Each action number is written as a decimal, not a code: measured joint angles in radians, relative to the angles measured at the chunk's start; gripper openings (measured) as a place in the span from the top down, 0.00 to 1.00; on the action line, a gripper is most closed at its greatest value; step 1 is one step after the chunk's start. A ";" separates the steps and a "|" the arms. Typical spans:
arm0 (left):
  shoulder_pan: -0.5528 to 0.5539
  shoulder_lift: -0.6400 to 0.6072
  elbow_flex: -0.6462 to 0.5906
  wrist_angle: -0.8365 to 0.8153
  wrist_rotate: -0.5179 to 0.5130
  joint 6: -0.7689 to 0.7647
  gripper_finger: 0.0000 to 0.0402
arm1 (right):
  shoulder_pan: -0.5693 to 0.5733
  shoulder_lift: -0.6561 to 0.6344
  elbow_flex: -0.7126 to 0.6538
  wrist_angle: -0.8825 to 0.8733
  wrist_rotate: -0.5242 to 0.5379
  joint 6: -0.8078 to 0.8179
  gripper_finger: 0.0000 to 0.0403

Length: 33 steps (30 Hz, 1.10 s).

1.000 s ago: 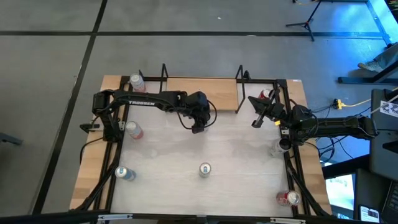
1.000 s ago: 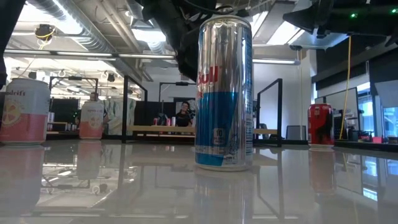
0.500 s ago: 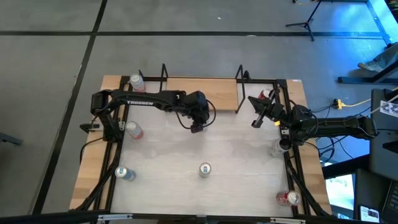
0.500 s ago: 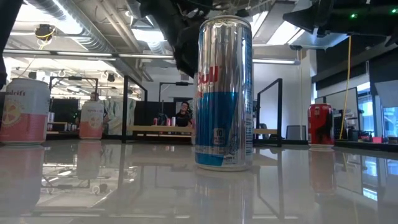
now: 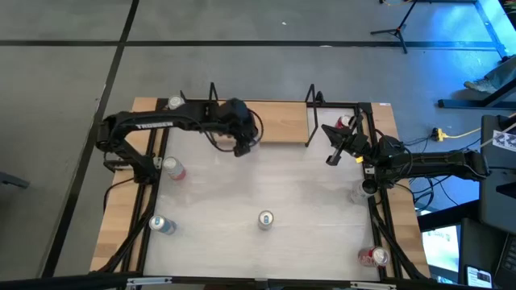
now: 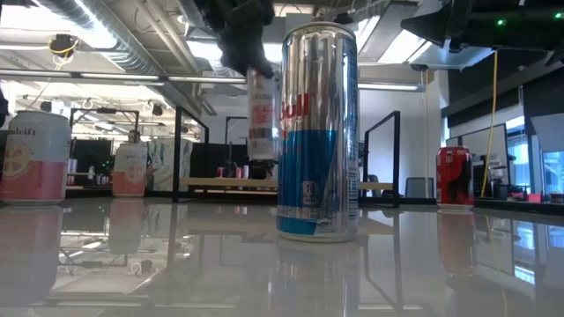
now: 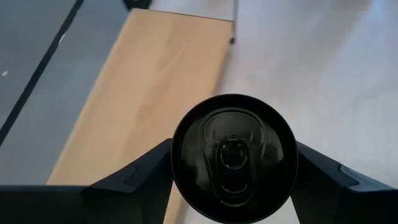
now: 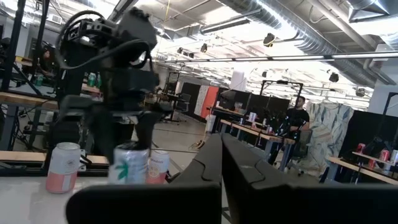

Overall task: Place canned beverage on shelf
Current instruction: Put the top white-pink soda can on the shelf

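1. The left gripper [image 7: 231, 171] holds a can [image 7: 233, 157] upright between its 2 fingers, lifted off the table [image 5: 306, 185].
2. In the wrist view the can's top faces the camera, so its long axis runs vertical, ready to stand.
3. The shelf [image 5: 274, 121] lies just beyond the can; the can hangs over the board's near edge, toward its left half.
4. The left arm is clearly the nearer arm; the likely move is a short reach over the board, then lowering.
5. The right gripper [image 5: 330, 157] waits off the shelf's right end, fingers closed and empty.
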 joint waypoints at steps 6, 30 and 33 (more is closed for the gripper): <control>0.113 -0.012 0.088 -0.152 -0.006 0.025 0.40 | 0.000 0.000 0.000 0.000 0.000 0.000 1.00; 0.495 0.110 0.146 -0.139 0.087 0.152 0.39 | 0.000 0.000 0.000 -0.002 0.000 -0.003 1.00; 0.499 0.125 0.146 -0.122 0.126 0.152 0.39 | 0.000 0.000 0.000 -0.002 0.000 -0.003 1.00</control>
